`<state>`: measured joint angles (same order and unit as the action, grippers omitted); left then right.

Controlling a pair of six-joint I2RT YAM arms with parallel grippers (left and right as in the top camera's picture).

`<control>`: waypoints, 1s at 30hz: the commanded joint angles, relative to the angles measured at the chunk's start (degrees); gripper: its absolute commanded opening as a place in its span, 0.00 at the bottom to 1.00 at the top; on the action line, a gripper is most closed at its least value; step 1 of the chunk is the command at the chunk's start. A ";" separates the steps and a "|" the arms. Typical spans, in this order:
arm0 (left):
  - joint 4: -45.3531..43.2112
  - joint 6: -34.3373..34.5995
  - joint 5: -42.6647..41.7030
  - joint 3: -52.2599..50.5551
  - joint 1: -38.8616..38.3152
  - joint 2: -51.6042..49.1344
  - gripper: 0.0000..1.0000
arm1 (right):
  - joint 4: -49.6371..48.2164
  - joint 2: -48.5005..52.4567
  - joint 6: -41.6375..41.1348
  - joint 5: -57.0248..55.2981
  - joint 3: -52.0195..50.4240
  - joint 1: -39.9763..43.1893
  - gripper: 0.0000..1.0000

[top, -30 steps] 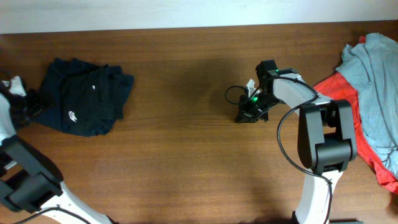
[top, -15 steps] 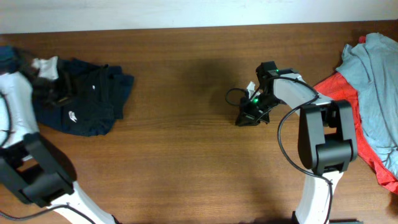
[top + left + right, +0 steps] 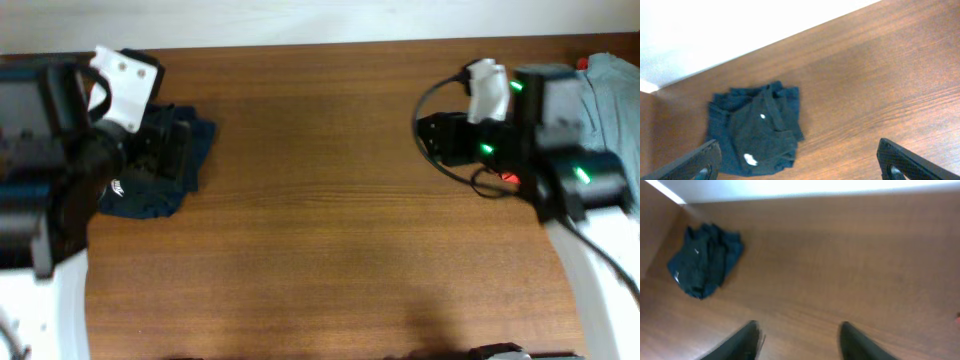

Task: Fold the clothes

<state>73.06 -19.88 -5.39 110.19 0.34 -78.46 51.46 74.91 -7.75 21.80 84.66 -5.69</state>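
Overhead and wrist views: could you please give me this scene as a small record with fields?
table: brown wood
navy garment: bunched heap on the left side of the table, not neatly folded
grey garment: at the right edge of the overhead view, cut by the frame
left end effector: open, holds nothing, raised above the navy garment
right end effector: open, holds nothing, over bare wood

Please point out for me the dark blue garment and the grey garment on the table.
dark blue garment (image 3: 757,132), left wrist view, centre of the crumpled pile.
grey garment (image 3: 615,90), overhead view, visible cloth at the right edge.
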 commanded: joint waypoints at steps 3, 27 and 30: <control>3.74 0.33 4.28 -0.31 -2.32 2.89 0.99 | 2.60 -9.14 1.57 -3.10 -0.04 0.20 0.80; 7.63 0.31 4.31 -0.31 -2.32 3.06 0.99 | 14.86 -11.17 1.55 0.55 -0.07 0.11 0.99; 7.63 0.31 4.31 -0.31 -2.32 3.06 0.99 | 13.84 -11.43 1.55 0.44 -0.04 0.11 0.99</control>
<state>80.62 -19.94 -1.45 110.04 -1.83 -75.64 65.98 63.75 -6.61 21.58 84.71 -5.69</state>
